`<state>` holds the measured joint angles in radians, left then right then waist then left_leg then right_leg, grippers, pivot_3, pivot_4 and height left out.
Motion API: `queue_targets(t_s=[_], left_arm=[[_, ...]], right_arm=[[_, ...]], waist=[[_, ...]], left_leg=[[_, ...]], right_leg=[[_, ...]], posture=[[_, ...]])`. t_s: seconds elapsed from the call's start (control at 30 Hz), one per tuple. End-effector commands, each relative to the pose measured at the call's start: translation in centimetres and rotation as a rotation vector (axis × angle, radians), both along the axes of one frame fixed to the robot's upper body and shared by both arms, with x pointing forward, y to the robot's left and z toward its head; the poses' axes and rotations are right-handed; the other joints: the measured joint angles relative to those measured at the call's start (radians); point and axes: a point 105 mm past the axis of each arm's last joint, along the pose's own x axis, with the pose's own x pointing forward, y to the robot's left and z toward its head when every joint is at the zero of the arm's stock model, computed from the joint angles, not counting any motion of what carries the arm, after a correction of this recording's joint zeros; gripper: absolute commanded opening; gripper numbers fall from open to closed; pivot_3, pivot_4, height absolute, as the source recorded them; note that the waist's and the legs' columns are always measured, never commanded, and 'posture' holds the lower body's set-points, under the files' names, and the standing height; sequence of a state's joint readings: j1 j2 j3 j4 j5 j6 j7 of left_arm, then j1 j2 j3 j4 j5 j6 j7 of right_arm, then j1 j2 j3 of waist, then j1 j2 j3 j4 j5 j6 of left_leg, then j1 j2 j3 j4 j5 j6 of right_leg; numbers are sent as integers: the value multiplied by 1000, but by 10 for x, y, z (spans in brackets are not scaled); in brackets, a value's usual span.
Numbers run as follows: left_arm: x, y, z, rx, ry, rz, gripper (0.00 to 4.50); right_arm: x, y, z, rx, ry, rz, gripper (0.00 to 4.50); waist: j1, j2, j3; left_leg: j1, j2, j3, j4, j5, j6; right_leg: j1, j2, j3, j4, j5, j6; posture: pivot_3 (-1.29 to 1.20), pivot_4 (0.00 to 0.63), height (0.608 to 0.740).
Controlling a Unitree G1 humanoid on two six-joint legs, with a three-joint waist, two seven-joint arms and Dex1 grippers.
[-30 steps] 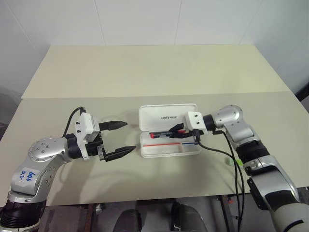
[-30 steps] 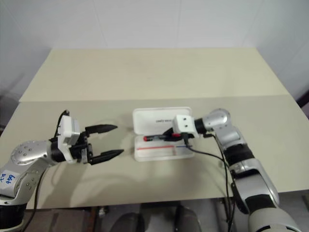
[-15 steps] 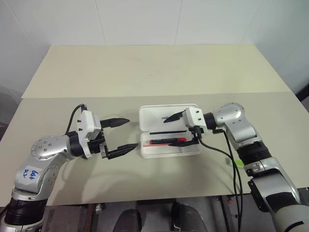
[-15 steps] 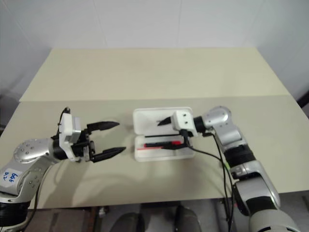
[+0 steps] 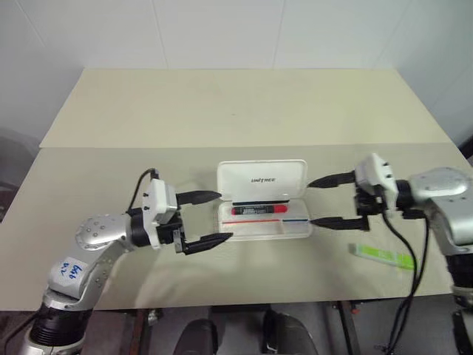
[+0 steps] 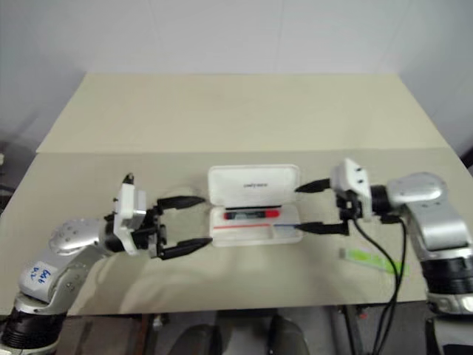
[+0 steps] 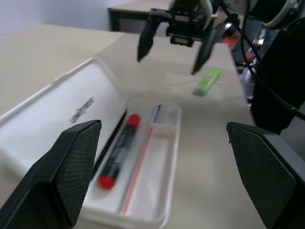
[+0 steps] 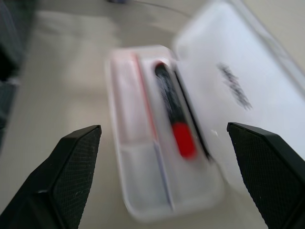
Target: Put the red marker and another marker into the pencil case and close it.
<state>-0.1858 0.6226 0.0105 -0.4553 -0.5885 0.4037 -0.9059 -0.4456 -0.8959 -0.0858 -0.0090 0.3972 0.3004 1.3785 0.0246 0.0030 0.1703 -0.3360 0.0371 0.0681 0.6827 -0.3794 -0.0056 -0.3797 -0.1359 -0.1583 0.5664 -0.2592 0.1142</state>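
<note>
The white pencil case [image 5: 244, 171] lies open in the middle of the table, lid raised at the back. The red marker [image 5: 259, 210] rests in the tray along the hinge side, also seen as the red marker [image 7: 119, 150] and the red marker [image 8: 174, 112]. The light green marker [image 5: 382, 256] lies flat on the table right of the case, below my right arm. My right gripper [image 5: 311, 201] is open just beyond the case's right end, holding nothing. At the case's left end, my left gripper [image 5: 222, 217] is open and empty, fingers pointing at the case.
A thin red-and-blue stick [image 5: 266, 220] lies in the tray in front of the red marker. The beige table [image 5: 236, 111] stretches far behind the case. Its front edge runs close below both arms, and a black cable hangs from the right wrist.
My right gripper opened, left the red marker in the tray and pulled back to the right, out of the case. My left gripper moved right, closer to the case's left end.
</note>
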Motion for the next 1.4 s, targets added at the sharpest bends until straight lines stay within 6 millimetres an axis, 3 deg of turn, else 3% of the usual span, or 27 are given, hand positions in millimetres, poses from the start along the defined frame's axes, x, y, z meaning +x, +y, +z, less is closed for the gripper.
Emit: queue_targets(t_s=[0.03, 0.2, 0.37, 0.53, 0.7, 0.83, 0.97, 1.27, 1.4], left_arm=[[-7, -13, 7, -20, -50, -40, 4500], [-10, -23, 1, -31, -31, -77, 4500], [-9, -27, -1, -40, -24, -91, 4500], [-8, -29, -1, -45, -17, -113, 4500], [-4, -28, 3, -39, -27, -115, 4500], [-1, -26, 7, -25, -42, -112, 4500], [-1, -24, 10, -14, -53, -107, 4500], [2, -18, 19, 7, -82, -82, 4500], [3, -15, 21, 17, -93, -71, 4500]], right_arm=[[-7, -26, 16, -1, -76, -110, 4454], [-25, -64, -1, -60, -4, -245, 4454], [-44, -75, -7, -83, 31, -277, 4454], [-63, -102, -33, -188, 86, -267, 4454], [-64, -122, -48, -229, 113, -278, 4454], [-60, -146, -72, -288, 166, -304, 4454], [-51, -152, -86, -284, 187, -309, 4454], [-39, -138, -116, -267, 263, -246, 4454], [-44, -138, -124, -268, 291, -222, 3523]], waist=[[2, 0, 0], [2, 0, 0], [2, 0, 0], [4, -1, 0], [1, 0, -1], [-2, -1, -1], [-2, 0, -1], [-7, -5, -2], [-11, -7, -4]], left_leg=[[0, 0, 0, 0, 0, 0], [1, 0, 0, 0, 0, 0], [1, 0, 0, 0, 0, 0], [2, 0, 0, 1, 0, 1], [2, -1, 0, 1, 0, 1], [2, 0, 0, 1, 0, 1], [3, 0, 1, 1, 1, 1], [3, 1, 0, 2, 1, 0], [4, 2, 0, 2, 1, -1]], right_leg=[[0, 0, 0, 0, 0, 0], [1, 0, 0, 0, 0, 0], [2, 0, 0, 0, 0, 0], [3, 0, 0, -1, 0, 0], [3, 0, 1, -1, 0, 0], [3, 1, 1, 0, 0, 0], [3, 1, 1, -1, 0, 0], [4, 1, 1, -1, 0, 0], [6, 2, 1, 0, 0, -1]], posture=[[0, 150, 740], [0, 150, 740], [0, 150, 740], [0, 150, 740], [0, 150, 740], [0, 150, 740], [0, 150, 740], [0, 150, 740], [0, 150, 740]])
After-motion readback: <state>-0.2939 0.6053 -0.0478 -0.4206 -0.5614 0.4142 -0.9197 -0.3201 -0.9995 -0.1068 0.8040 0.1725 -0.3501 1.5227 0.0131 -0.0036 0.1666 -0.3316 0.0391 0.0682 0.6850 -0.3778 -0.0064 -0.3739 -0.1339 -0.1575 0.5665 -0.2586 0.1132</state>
